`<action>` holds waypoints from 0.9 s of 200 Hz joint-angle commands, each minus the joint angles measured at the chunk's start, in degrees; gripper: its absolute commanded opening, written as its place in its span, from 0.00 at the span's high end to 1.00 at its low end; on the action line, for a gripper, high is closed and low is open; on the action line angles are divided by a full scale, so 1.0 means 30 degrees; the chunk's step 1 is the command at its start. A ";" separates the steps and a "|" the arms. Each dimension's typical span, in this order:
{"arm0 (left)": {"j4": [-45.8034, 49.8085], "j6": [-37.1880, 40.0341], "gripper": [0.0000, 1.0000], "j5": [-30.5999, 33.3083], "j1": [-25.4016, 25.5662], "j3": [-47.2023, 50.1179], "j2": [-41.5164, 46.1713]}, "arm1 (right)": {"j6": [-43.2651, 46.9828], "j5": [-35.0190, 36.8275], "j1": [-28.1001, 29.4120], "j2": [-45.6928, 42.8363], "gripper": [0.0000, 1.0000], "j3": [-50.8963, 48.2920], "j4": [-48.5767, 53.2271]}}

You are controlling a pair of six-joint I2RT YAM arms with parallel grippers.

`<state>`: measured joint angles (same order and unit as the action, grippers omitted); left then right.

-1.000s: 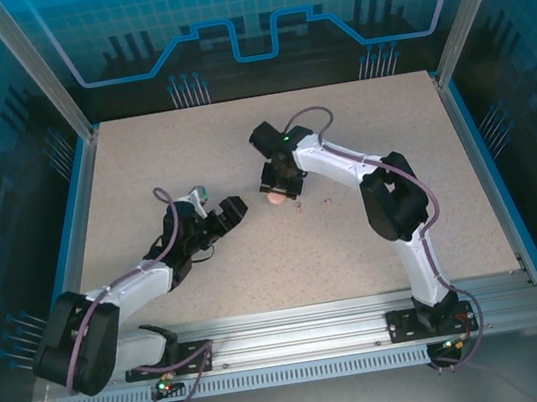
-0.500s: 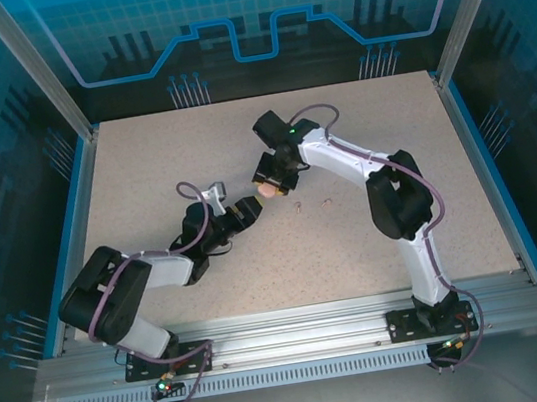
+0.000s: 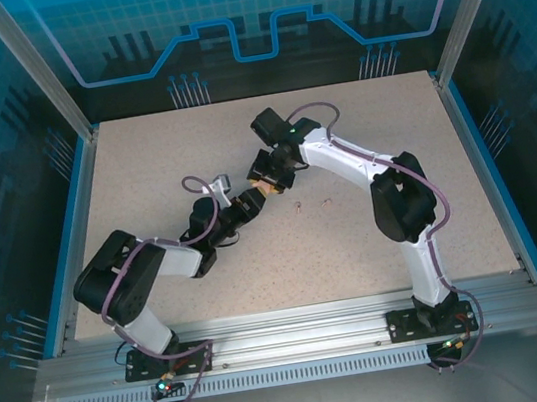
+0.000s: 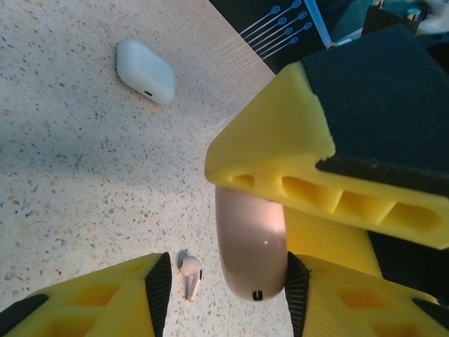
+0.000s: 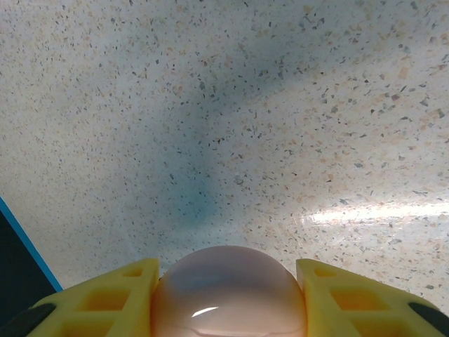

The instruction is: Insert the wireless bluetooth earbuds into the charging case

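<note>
My right gripper is shut on a closed pale pinkish-tan charging case, held above the table. In the top view that case sits at the table's middle, under the right gripper. My left gripper is open, and its pads stand either side of the case's lower end. The right-hand pad is close against the case. A pinkish-tan earbud lies on the table between the left pad and the case. The left gripper points up-right at the case.
A closed white charging case lies on the table farther off, near the table's edge. A tiny speck that may be another bud lies just right of the grippers. The speckled table is bare at the back and right.
The left arm has swung right and reached its open gripper up to the held case. The right gripper has shifted slightly up and left with the case.
</note>
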<state>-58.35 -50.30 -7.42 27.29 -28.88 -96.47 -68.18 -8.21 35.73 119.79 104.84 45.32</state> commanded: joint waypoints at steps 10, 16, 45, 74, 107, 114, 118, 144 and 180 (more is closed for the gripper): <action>-0.0984 -0.0236 0.53 0.0882 0.0118 -0.0706 -0.0404 | -0.0224 -0.0398 0.0221 -0.0759 0.63 -0.0360 -0.0019; -0.1003 -0.0275 0.53 0.0942 0.0118 -0.0778 -0.0469 | -0.0241 -0.0402 0.0217 -0.0744 0.63 -0.0403 -0.0040; -0.1172 -0.0487 0.55 0.0948 0.0132 -0.1109 -0.0938 | -0.0270 -0.0513 0.0279 -0.0723 0.63 -0.0463 -0.0136; -0.1406 -0.0638 0.60 0.0906 0.0132 -0.1195 -0.1344 | -0.0284 -0.0542 0.0316 -0.0722 0.63 -0.0461 -0.0195; -0.1572 -0.0723 0.61 0.1001 0.0128 -0.1249 -0.1586 | -0.0342 -0.0628 0.0388 -0.0686 0.63 -0.0427 -0.0253; -0.1634 -0.0776 0.61 0.1063 0.0132 -0.1221 -0.1620 | -0.0358 -0.0662 0.0380 -0.0686 0.63 -0.0448 -0.0253; -0.1644 -0.0783 0.61 0.1111 0.0132 -0.1209 -0.1649 | -0.0386 -0.0694 0.0393 -0.0700 0.63 -0.0462 -0.0279; -0.2140 -0.1129 0.63 0.1725 0.0154 -0.0982 -0.1771 | -0.0757 -0.0838 0.0422 -0.0795 0.63 -0.0726 -0.0541; -0.2564 -0.1482 0.70 0.2414 0.0141 -0.0802 -0.1870 | -0.1329 -0.1112 0.0477 -0.0992 0.63 -0.1041 -0.0949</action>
<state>-63.53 -53.52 -4.47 27.73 -31.05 -101.01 -70.43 -8.60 35.73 119.57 102.89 42.09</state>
